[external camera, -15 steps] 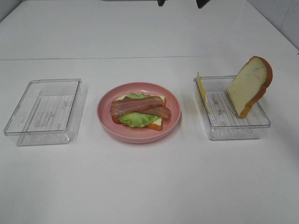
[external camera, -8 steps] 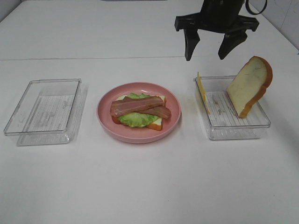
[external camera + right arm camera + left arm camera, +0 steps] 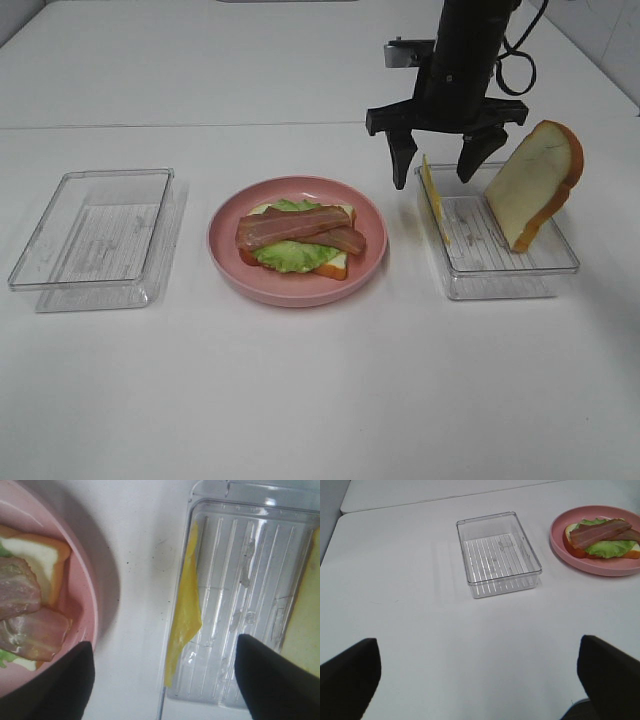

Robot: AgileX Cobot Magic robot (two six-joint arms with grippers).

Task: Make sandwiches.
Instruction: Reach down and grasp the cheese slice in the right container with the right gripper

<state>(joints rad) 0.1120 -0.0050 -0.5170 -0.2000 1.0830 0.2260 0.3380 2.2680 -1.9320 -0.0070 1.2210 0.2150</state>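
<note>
The sandwich is half made. On the pink plate (image 3: 372,262), off to one side of the right tool (image 3: 434,172), there is a bread slice (image 3: 337,268) with green lettuce (image 3: 290,255) and two bacon strips (image 3: 295,225) on top. It has no cheese and no top bread yet.

I think the cheese step is in hand. The right tool hangs with its two fingers spread wide and it holds nothing. The yellow cheese slice (image 3: 184,615) stands on its edge right under the tool, between the fingers, leaning on the wall of a see-through box (image 3: 505,272). One finger looks to be outside that wall and the other over the inside of the box. The other bread slice (image 3: 532,185) leans in the far end of the same box, past the inside finger.

Next, the tool would need to go down and pinch the thin cheese softly. The box wall is in the way on one side, so that may be tricky.

The left tool (image 3: 479,680) is spread wide too, over the bare table (image 3: 420,630), and holds nothing.

I can see no words or labels anywhere.
</note>
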